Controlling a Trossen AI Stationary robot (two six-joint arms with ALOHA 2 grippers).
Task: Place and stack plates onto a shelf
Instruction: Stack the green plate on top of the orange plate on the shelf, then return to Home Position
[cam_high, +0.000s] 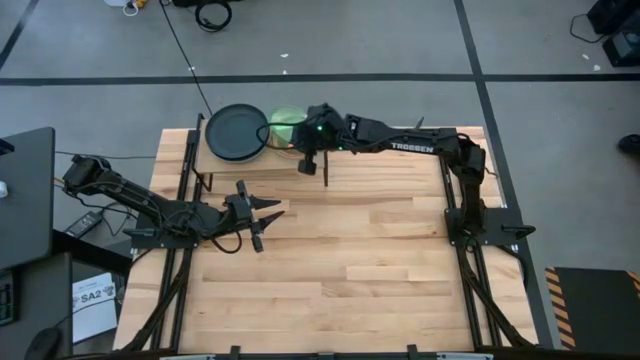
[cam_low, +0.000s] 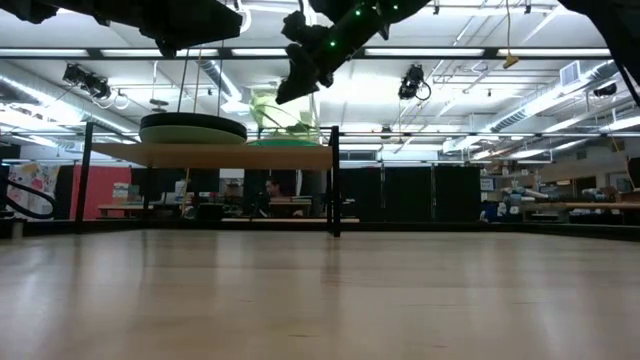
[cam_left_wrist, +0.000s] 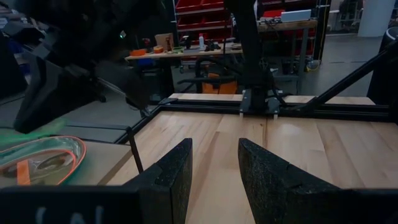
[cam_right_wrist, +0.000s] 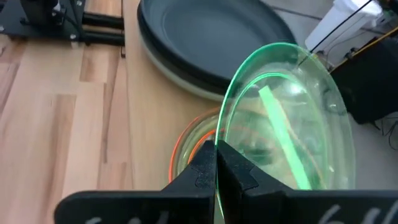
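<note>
The big wooden table (cam_high: 350, 270) is bare across most of its top, and all the action is at the far edge, where the shelf (cam_high: 235, 165) stands on its thin black legs. On the shelf's left half sits the black plate (cam_high: 236, 132), stacked on a pale one whose rim peeks out beneath it in the right wrist view. That is the large pile, so the small ones get the other half.

The right arm reaches across to that other half, and its right gripper (cam_right_wrist: 216, 163) has its fingers pinched together on the rim of the green plate (cam_right_wrist: 292, 118). The plate is tilted up on edge, held by its near rim, which looks to me like the way to slide it down onto the pile below. That pile is right under it: an orange plate (cam_right_wrist: 186, 146) lying flat on the shelf, just beside the black one. I'd say the green one is about to be laid on top, not yet let go.

The left gripper (cam_left_wrist: 214, 168) hangs high over the table's left side, well apart from the shelf, fingers spread with nothing between them, waiting.
</note>
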